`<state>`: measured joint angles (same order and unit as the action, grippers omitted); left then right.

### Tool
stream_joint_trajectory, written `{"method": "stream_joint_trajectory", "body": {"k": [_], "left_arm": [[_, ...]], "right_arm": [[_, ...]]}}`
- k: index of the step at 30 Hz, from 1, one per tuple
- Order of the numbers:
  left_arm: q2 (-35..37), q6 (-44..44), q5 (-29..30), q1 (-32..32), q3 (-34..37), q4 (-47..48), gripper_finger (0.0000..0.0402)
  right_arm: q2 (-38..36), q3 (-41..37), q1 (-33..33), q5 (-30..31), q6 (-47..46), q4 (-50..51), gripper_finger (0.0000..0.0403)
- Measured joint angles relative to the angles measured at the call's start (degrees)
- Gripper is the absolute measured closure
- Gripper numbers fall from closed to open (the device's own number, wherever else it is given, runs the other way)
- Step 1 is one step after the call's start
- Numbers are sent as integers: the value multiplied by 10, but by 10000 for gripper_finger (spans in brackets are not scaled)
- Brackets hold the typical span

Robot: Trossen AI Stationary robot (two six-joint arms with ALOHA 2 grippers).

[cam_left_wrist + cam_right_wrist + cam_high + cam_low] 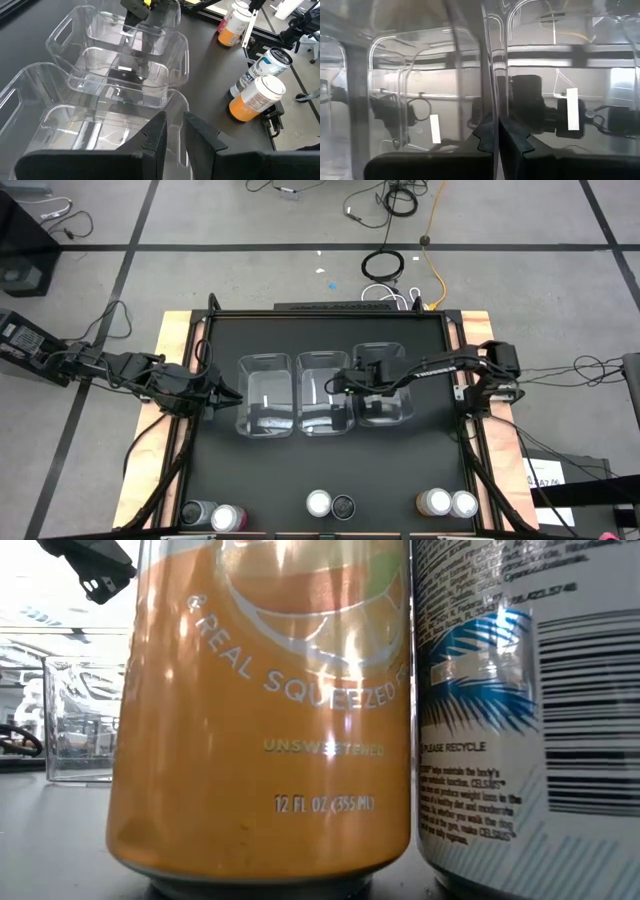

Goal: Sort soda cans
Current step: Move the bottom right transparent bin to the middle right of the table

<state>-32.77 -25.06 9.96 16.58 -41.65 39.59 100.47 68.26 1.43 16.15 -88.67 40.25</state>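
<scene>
Three clear bins stand side by side mid-table: left bin (265, 395), middle bin (323, 395), right bin (382, 385). My left gripper (232, 395) (175, 127) is at the left bin's left wall. My right gripper (338, 385) (493, 132) reaches over the right bin to where the middle and right bins meet. Six cans stand upright in pairs along the near edge: a dark one (197, 513) beside a pinkish one (228, 518), an orange one (255, 100) beside a white-and-blue printed one (260, 70), and a further pair (448, 503). My left gripper is near the left bin's left wall (176, 102) with nothing between its two fingers, coming from the table's left. The bin stands flat on the table. My right gripper pinches an upright clear wall (489, 75) between its two fingers. It comes from the table's right, slanting down over the right bin. Whether that wall belongs to the middle or the right bin, I cannot tell. Both bins rest on the table.
In the low view the orange can (260, 710) and the printed can (530, 710) fill the picture, with a bin (85, 720) showing past them. Bare black tabletop (320, 465) lies between bins and cans. Wooden strips (165, 380) edge the table's sides.
</scene>
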Motion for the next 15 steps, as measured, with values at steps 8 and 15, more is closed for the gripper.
{"method": "stream_joint_trajectory", "body": {"k": [8,15], "left_arm": [[0,0,0,0,0,5,329],[0,10,0,0,0,6,329]], "right_arm": [[8,26,-5,17,-31,33,403],[7,26,-20,15,-33,46,389]]}}
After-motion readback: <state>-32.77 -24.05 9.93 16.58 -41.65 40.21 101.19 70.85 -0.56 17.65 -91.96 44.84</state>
